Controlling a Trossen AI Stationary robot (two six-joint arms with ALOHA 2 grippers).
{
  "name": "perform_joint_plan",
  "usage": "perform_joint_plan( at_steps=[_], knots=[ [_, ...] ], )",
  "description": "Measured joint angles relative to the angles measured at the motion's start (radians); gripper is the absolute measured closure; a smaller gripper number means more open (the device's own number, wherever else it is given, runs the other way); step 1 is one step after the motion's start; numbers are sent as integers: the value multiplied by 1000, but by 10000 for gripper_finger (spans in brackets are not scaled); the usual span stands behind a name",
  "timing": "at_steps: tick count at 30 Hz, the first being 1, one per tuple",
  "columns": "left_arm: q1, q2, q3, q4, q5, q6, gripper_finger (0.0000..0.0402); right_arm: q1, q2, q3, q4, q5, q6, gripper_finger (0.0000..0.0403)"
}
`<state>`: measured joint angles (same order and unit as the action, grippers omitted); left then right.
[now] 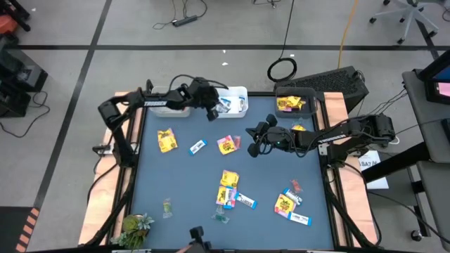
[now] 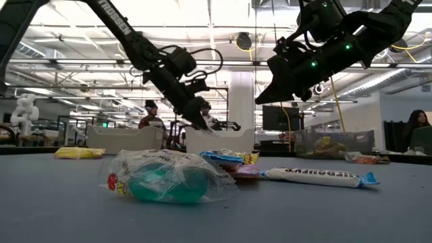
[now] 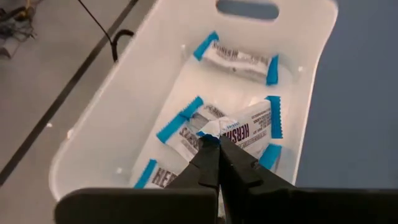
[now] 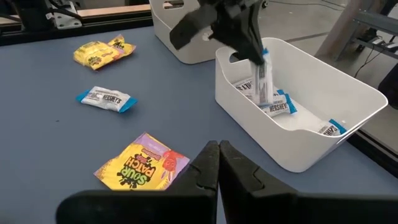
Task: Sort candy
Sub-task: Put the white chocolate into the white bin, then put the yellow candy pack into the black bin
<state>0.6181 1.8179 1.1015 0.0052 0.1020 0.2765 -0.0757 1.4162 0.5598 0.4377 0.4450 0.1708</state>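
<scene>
My left gripper (image 1: 213, 112) (image 4: 249, 43) hovers over the white bin (image 1: 240, 93) at the table's far edge, shut on a blue-and-white bar (image 4: 263, 74). Several more such bars (image 3: 239, 57) lie in that bin (image 3: 155, 62). My right gripper (image 1: 252, 142) (image 4: 218, 152) is shut and empty, above the table's middle, next to a yellow-and-pink packet (image 1: 226, 145) (image 4: 144, 163). A yellow packet (image 1: 166, 140), a blue-and-white bar (image 1: 198, 146) and further sweets (image 1: 229, 180) lie flat on the blue table top. My left gripper pinches the blue-and-white bar by one end of its wrapper (image 3: 216, 132) between its two fingers, coming from above and pointing down. The bar hangs upright below the fingers, with its lower end (image 4: 268, 99) down inside the white bin.
A second white bin (image 1: 160, 95) stands left of the first. A clear bin (image 1: 295, 104) with yellow packets sits at the far right. A green leafy thing (image 1: 136, 226) lies at the near left corner. A clear-greenish sweet (image 2: 165, 177) lies close to the low camera.
</scene>
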Motion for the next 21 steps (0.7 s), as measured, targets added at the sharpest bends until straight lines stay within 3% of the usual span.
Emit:
perform_joint_plan(
  at_steps=[6,14,17,21],
  knots=[
    [0,-1,0,2,0,-5,361,0,0,0,-2,0,0,403],
    [-18,-102,-10,5,32,2,285,0,0,0,-2,-34,0,403],
    [-42,-148,-41,8,93,21,274,9,0,0,2,-61,17,402],
    [-106,-213,-143,95,100,20,280,52,3,0,6,-84,64,395]
  ],
)
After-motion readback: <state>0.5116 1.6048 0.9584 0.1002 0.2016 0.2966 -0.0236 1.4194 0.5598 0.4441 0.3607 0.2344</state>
